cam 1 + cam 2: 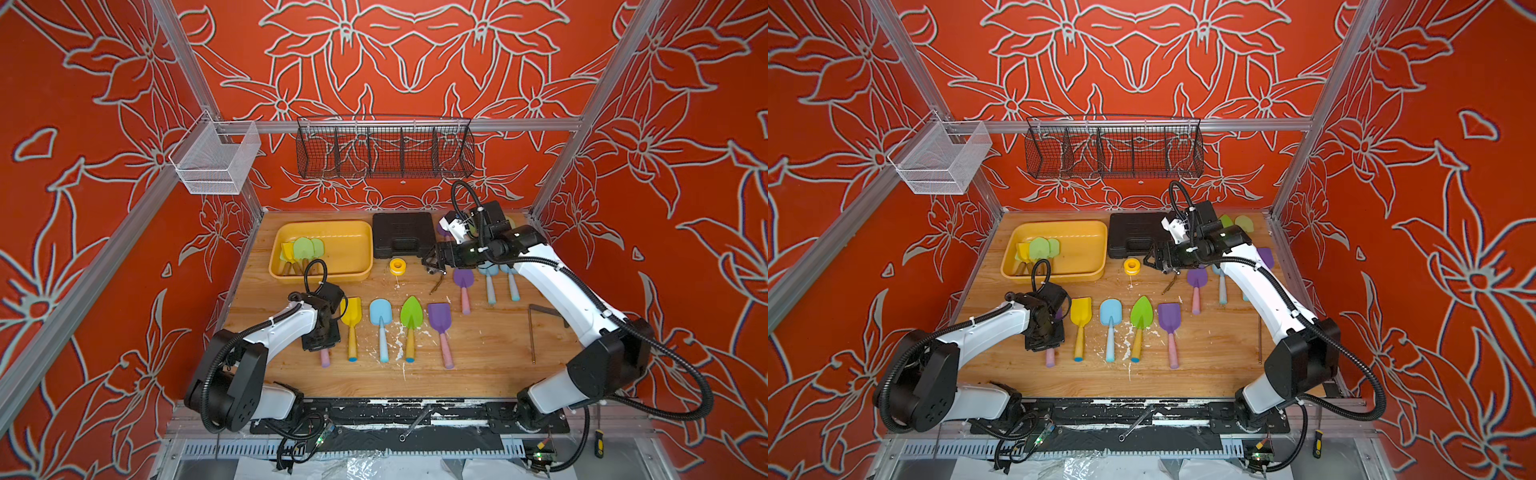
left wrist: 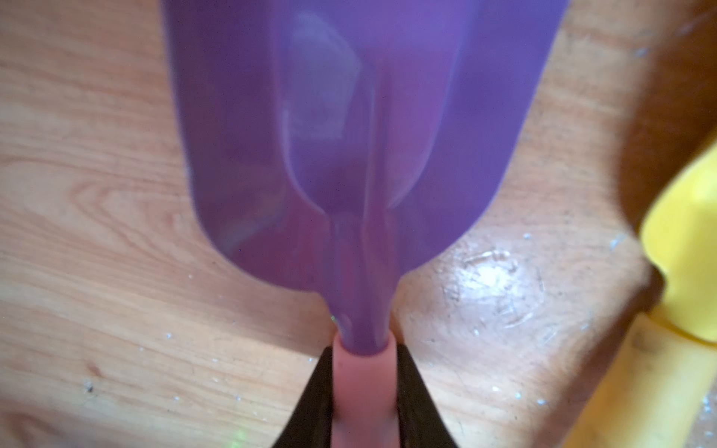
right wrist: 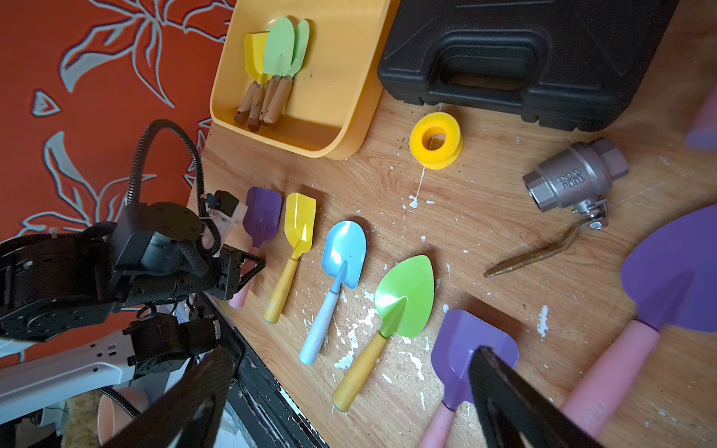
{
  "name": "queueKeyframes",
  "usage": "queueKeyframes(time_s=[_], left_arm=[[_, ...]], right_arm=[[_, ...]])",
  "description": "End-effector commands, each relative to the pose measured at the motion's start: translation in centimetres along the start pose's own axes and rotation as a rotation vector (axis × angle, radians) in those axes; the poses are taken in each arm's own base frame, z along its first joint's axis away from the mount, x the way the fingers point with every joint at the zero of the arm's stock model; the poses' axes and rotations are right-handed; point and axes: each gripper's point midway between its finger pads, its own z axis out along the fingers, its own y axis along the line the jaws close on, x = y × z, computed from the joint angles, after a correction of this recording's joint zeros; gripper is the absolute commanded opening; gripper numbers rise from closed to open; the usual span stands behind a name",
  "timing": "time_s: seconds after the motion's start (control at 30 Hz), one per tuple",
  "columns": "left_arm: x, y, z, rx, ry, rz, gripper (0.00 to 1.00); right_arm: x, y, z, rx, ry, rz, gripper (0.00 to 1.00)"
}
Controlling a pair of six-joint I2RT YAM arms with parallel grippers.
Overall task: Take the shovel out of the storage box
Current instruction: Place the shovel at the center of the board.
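Down at the left gripper (image 2: 364, 351), the black jaws pinch the smooth pink handle of a purple shovel (image 2: 349, 135) lying flat on the scuffed wooden table (image 2: 97, 232), outside the shallow round-cornered yellow plastic tub (image 1: 347, 249); the right gripper (image 1: 433, 266) hangs spread wide.

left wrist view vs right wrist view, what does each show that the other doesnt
Only left wrist: the grip up close, the left claw closed on both sides of the purple shovel's pink handle. Only right wrist: the storage box with shovels inside, black tool case, yellow tape roll, metal valve, blue shovel, green shovel. Both: that claw and purple shovel, the yellow shovel beside it, the wooden table.
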Motion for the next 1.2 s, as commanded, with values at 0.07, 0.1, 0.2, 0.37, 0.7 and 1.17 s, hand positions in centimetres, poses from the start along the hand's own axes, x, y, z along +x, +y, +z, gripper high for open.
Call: queueKeyframes(time_s=[0.07,0.1,0.2,0.37,0.7,1.17], left_arm=[[0.6,0.7,0.1,-0.058,0.045,-0.015,0.4],[0.6,0.8,0.1,-0.063,0.047,-0.016,0.43],[0.6,0.9,0.0,-0.072,0.045,-0.021,0.46],[0.5,1.1,-0.6,-0.06,0.014,-0.034,0.45],[0.1,1.4,-2.5,-0.052,-0.024,-0.065,0.51],[-10.4,-0.5,-17.8,0.083,-0.362,-0.168,0.77]], right_arm=[[0.6,-0.1,-0.7,0.0,0.005,-0.014,0.97],[0.6,-0.1,-0.7,0.0,0.006,-0.012,0.98],[0.6,-0.2,-0.6,0.0,0.007,-0.008,0.97],[0.5,-0.3,-0.6,0.003,0.004,-0.005,0.97],[0.3,-0.5,-0.5,0.006,0.004,0.0,0.97],[0.0,-0.7,-0.9,0.019,-0.01,0.001,0.97]])
